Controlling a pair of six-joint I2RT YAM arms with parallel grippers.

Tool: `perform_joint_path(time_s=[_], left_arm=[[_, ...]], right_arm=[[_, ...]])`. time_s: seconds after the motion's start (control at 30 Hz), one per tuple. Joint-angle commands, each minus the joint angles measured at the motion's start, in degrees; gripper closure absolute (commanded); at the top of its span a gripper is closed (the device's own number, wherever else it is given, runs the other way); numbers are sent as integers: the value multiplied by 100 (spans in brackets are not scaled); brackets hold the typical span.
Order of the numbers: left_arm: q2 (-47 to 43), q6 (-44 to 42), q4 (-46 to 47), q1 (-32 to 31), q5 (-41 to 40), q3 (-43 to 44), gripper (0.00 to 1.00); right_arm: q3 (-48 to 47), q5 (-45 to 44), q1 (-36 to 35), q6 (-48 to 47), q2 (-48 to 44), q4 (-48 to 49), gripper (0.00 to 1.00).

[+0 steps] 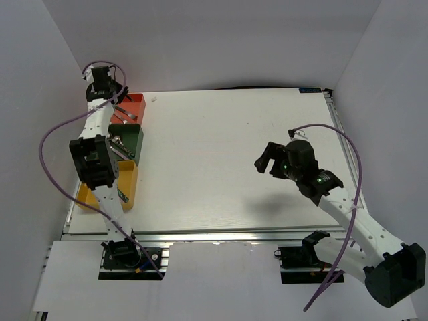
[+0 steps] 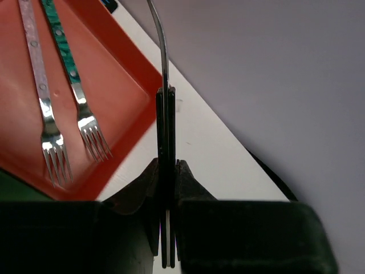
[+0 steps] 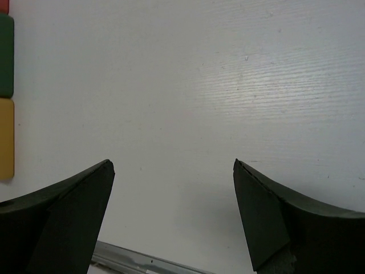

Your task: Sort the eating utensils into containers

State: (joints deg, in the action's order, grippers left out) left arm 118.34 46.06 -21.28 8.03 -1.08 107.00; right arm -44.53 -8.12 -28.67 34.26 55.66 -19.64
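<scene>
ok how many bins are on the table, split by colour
orange-red bin: 1
dark green bin: 1
yellow bin: 1
total: 3

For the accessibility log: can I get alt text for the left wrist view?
The left pincer is shut on a thin utensil seen edge-on, its metal end curving upward, beside the corner of an orange-red bin. A pink-handled fork and a teal-handled fork lie side by side in the bin.
</scene>
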Motion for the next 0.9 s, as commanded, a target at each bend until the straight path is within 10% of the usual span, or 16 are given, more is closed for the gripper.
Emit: perform_joint_path(time_s=[0.0, 0.47, 0.87], left_arm=[[767, -291, -1095, 128, -110, 1355, 100], [1990, 148, -43, 462, 433, 1640, 97], [1543, 192, 325, 454, 372, 771, 68]], right_arm=[[138, 443, -16, -323, -178, 215, 11], [419, 759, -16, -473, -108, 549, 11], [472, 759, -16, -482, 50, 698, 11]])
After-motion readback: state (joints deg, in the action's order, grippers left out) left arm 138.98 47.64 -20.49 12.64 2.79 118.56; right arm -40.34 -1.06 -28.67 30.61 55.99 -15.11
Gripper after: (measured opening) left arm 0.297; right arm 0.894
